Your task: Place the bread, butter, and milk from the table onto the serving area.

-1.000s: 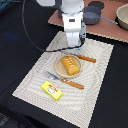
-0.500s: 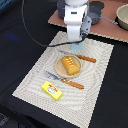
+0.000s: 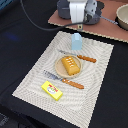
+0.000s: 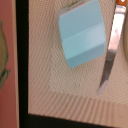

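Note:
The pale blue milk carton [image 3: 76, 41] stands upright on the far part of the cream striped placemat [image 3: 35, 80], beyond the plate. My gripper [image 3: 80, 26] hangs just above the carton, apart from it and empty, and looks open. The wrist view looks down on the carton's top [image 4: 82, 37] with no fingers in frame. The orange-brown bread [image 3: 71, 65] lies on the round tan plate [image 3: 58, 66] in the middle of the placemat. The yellow butter box [image 3: 52, 90] lies flat on the placemat's near part.
An orange-handled knife [image 3: 86, 58] and fork [image 3: 67, 81] flank the plate; the knife blade [image 4: 111, 55] lies beside the carton. A brown board [image 3: 107, 27] with grey pots [image 3: 123, 15] sits behind the placemat. Black table [image 3: 110, 95] surrounds it.
My gripper has risen straight up off the milk carton, which now stands uncovered on the placemat. Bread and butter have not moved.

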Robot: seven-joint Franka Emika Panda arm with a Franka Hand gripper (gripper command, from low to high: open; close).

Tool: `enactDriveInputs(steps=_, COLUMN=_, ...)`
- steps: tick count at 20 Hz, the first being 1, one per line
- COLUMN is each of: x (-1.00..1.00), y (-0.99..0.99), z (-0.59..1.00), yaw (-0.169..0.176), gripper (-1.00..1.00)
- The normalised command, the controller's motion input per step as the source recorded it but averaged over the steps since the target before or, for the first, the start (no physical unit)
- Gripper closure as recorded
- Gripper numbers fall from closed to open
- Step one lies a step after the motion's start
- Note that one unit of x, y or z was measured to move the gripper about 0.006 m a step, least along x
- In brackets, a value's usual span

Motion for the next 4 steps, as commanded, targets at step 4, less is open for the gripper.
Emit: enactDriveInputs(steps=4, x=0.17, y=0.2, z=0.75, yaw=-0.01, gripper=-1.0)
